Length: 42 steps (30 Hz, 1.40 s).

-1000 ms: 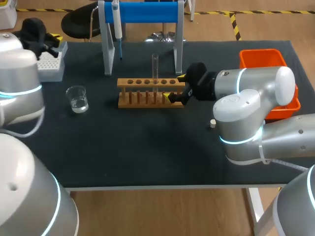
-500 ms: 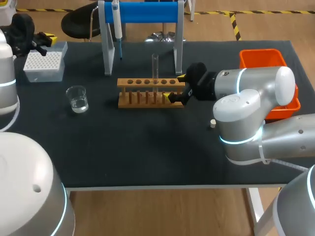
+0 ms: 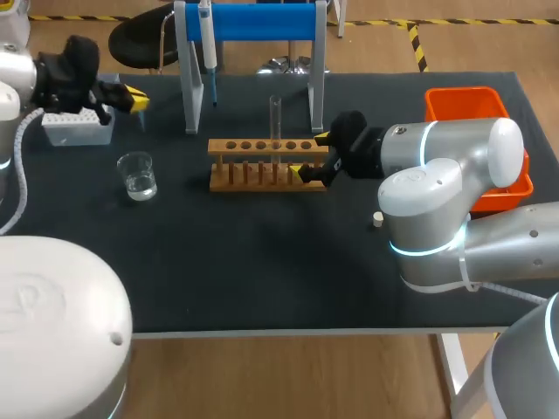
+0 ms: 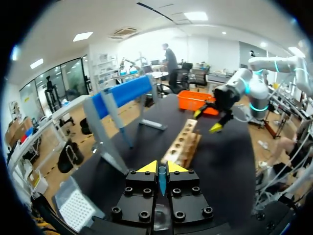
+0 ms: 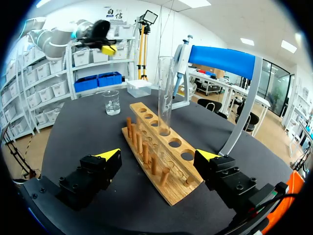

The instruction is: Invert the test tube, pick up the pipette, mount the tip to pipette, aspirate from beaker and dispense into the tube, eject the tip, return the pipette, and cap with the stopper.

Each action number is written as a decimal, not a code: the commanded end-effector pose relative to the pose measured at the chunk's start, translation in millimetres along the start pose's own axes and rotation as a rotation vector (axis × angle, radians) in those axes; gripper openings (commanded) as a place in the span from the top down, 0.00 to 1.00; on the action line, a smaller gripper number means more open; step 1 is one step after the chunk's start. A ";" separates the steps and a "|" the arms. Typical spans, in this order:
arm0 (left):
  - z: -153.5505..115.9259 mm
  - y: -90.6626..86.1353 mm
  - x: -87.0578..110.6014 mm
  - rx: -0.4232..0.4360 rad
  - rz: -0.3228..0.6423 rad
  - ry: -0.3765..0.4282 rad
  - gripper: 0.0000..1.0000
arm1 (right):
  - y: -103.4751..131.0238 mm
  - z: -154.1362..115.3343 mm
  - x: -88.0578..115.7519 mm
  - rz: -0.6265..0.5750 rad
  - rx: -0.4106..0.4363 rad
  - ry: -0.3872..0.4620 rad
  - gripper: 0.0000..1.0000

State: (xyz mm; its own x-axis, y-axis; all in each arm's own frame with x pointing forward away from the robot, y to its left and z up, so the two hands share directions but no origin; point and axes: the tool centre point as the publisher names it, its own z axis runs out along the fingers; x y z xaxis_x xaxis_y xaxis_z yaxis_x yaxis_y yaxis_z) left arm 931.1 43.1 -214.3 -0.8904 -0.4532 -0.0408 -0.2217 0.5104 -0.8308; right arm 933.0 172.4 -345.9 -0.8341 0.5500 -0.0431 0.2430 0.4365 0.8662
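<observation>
Pipette point(image 3: 208, 39) hangs untaken on its stand point(image 3: 253, 22), upper centre; test tube point(image 3: 275, 118) upright in rack point(image 3: 262, 147); left tool point(image 3: 133, 99) narrow, right tool point(image 3: 309, 154) wide.

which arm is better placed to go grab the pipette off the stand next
Left, probably. The left tool is close to the stand, on the side where the pipette hangs, with nothing between them. The right tool is open around the end of the rack, farther from the pipette.
</observation>
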 end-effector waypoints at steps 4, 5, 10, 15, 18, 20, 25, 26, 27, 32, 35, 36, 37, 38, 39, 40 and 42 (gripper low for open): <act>-18.6 -11.3 48.1 -0.066 -0.005 0.036 1.00 | -0.3 -0.9 -0.1 0.000 0.000 0.001 0.00; -18.6 -11.3 48.1 -0.066 -0.005 0.036 1.00 | -0.3 -0.9 -0.1 0.000 0.000 0.001 0.00; -18.6 -11.3 48.1 -0.066 -0.005 0.036 1.00 | -0.3 -0.9 -0.1 0.000 0.000 0.001 0.00; -18.6 -11.3 48.1 -0.066 -0.005 0.036 1.00 | -0.3 -0.9 -0.1 0.000 0.000 0.001 0.00; -14.9 -16.3 53.8 -0.054 0.017 0.047 1.00 | -0.3 -0.9 -0.1 0.000 0.000 0.001 0.00; -6.6 -25.3 69.8 -0.049 0.044 0.085 1.00 | -0.3 -0.9 -0.1 0.000 0.000 0.001 0.00; 7.5 -40.2 115.5 -0.037 0.085 0.145 1.00 | -0.3 -0.9 -0.1 0.000 0.000 0.001 0.00; 8.5 -42.2 124.1 -0.025 0.088 0.154 1.00 | -0.3 -0.9 -0.1 0.000 0.000 0.001 0.00; 9.5 -44.1 132.2 -0.020 0.093 0.161 1.00 | -0.3 -0.9 -0.1 0.000 0.000 0.001 0.00; 19.5 -55.9 171.6 0.002 0.151 0.205 1.00 | -0.3 -0.9 -0.1 0.000 0.000 0.001 0.00; 28.9 -61.8 192.1 0.019 0.183 0.227 1.00 | -0.3 -0.9 -0.1 0.000 0.000 0.001 0.00; 32.8 -63.4 197.2 0.026 0.188 0.241 1.00 | -0.3 -0.9 -0.1 0.000 0.000 0.001 0.00; 36.8 -64.9 201.4 0.036 0.188 0.255 1.00 | -0.3 -0.9 -0.1 0.000 0.000 0.001 0.00; 40.2 -66.7 205.3 0.042 0.194 0.264 1.00 | -0.3 -0.9 -0.1 0.000 0.000 0.001 0.00; 43.9 -68.4 208.2 0.050 0.192 0.275 1.00 | -0.3 -0.9 -0.1 0.000 0.000 0.001 0.00; 47.0 -70.4 211.1 0.062 0.192 0.281 1.00 | -0.3 -0.9 -0.1 0.000 0.000 0.001 0.00; 53.4 -75.6 216.7 0.068 0.202 0.295 1.00 | -0.3 -0.9 -0.1 0.000 0.000 0.001 0.00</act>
State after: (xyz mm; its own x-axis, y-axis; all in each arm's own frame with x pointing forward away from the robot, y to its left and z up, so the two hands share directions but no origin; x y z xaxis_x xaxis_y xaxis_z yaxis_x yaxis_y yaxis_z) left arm 770.4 -119.5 -183.0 -0.9922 -0.1137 -0.0509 -0.0157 0.5195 -0.8543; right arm 933.0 172.4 -345.9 -0.8340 0.5500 -0.0431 0.2431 0.4365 0.8663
